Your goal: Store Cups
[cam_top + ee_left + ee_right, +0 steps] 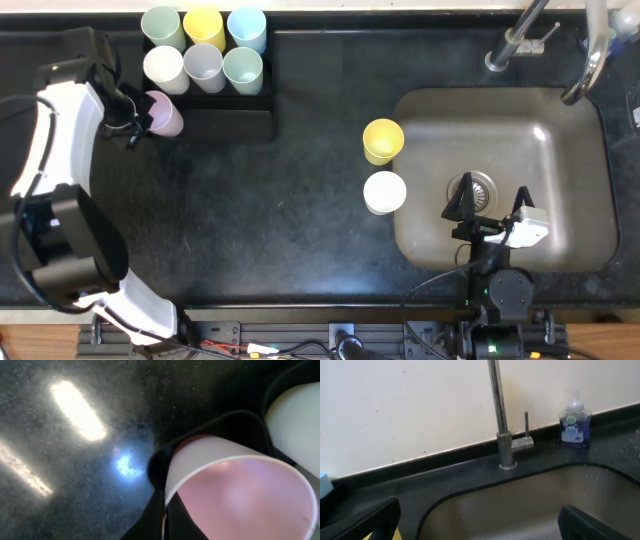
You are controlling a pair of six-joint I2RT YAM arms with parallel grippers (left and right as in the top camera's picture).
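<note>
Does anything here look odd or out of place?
The pink cup is about upright in the left gripper by the tray. A yellow cup and a white cup stand far off, beside the sink. No spills seen.

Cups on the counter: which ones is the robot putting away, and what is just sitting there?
For the job: pink cup, held in the left claw; yellow cup; white cup; black rack; six cups in it.
Just there: sink; tap; soap bottle.
</note>
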